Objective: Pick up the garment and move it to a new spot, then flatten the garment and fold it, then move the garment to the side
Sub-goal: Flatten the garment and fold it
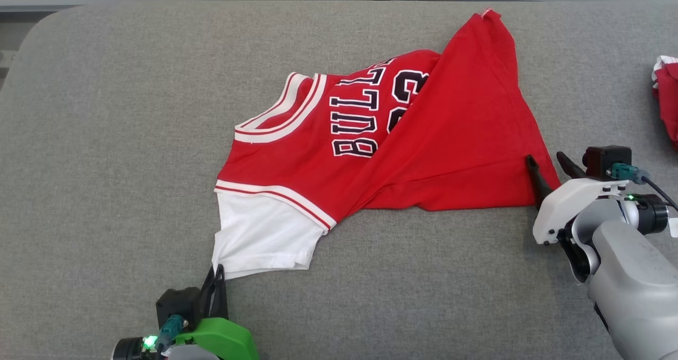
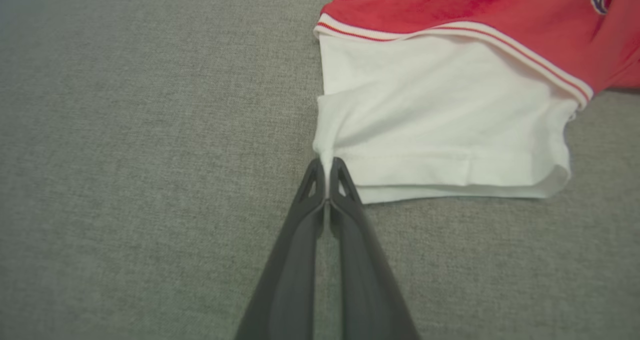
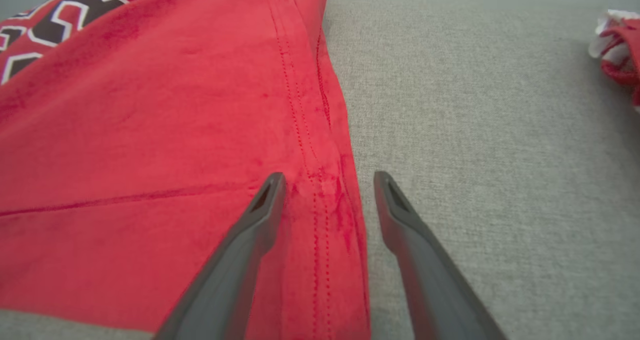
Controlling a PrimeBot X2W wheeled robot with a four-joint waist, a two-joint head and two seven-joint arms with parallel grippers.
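A red shirt point(image 1: 371, 153) lies in the middle of a grey padded surface point(image 1: 106, 137), turned sideways in the head view. Its white-trimmed collar point(image 1: 280, 111) points to the robot's left and its dark lettering point(image 1: 355, 122) runs up and down. The lower part of the shirt is folded over itself as a broad red flap that covers part of the number, and one corner of the flap reaches towards the far edge of the surface. A white sleeve point(image 1: 262, 233) sticks out on the near side.

The left gripper point(image 1: 217, 275) sits at the near left corner of that sleeve. In the left wrist view its two dark fingers point(image 2: 345, 190) are pressed together, with a small tuck of white cloth from the sleeve point(image 2: 440, 130) pinched between their tips point(image 2: 326, 167). The rest of the sleeve lies flat on the surface.

The right gripper point(image 1: 545, 169) is at the shirt's near right corner. In the right wrist view its fingers are spread apart point(image 3: 330, 180). One finger is over the red cloth point(image 3: 150, 155), the other is over the bare grey surface, and the stitched hem point(image 3: 320, 210) runs between them. Whether the tips press on the cloth cannot be told.

A second bundle of red and white cloth point(image 1: 668, 95) lies at the far right, well apart from the shirt
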